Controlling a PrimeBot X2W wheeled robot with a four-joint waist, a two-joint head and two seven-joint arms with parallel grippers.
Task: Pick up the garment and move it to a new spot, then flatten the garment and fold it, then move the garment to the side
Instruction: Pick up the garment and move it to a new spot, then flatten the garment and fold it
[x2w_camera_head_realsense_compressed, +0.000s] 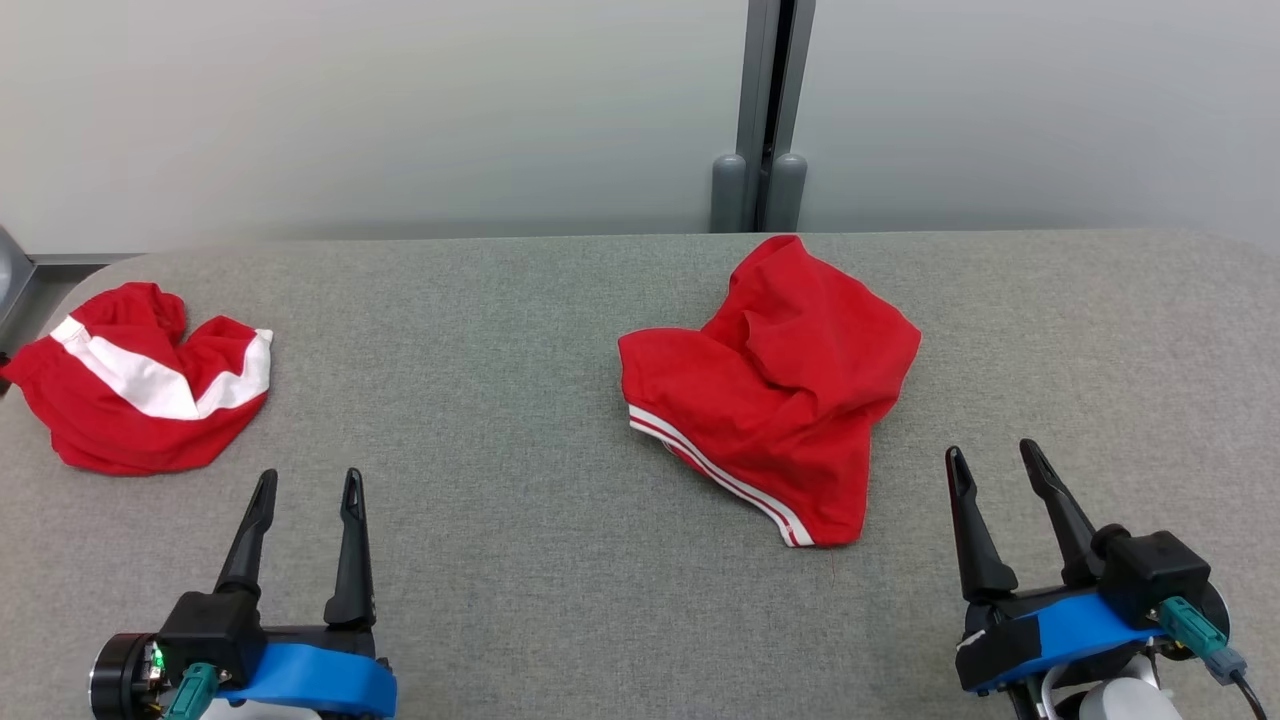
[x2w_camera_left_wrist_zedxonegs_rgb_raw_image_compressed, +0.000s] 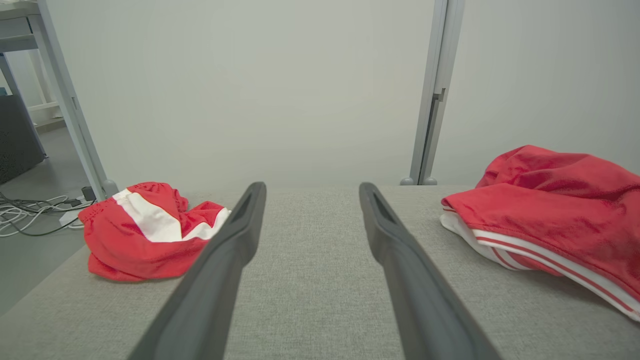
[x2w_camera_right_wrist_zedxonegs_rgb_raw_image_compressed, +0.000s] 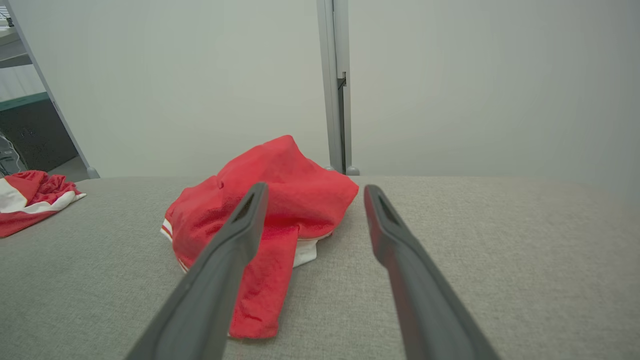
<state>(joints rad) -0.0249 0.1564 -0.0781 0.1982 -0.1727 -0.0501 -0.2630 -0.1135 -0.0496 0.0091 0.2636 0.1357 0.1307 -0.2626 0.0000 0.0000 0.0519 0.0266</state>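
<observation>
garment (x2w_camera_head_realsense_compressed: 770, 390) lies crumpled mid table (x2w_camera_head_realsense_compressed: 500, 350), nearer the right jaws, untouched. left and right jaws both stand wide apart, empty, at the near edge; probably parked before the first pick. second heap (x2w_camera_head_realsense_compressed: 140, 390) far left, well apart.

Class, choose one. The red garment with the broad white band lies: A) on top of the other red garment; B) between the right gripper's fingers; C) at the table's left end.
C: the banded garment sits at the left end of the table, apart from the striped garment.

Grey fabric table (x2w_camera_head_realsense_compressed: 520, 330) — pale wall (x2w_camera_head_realsense_compressed: 400, 100), grey post (x2w_camera_head_realsense_compressed: 765, 100) behind.
</observation>
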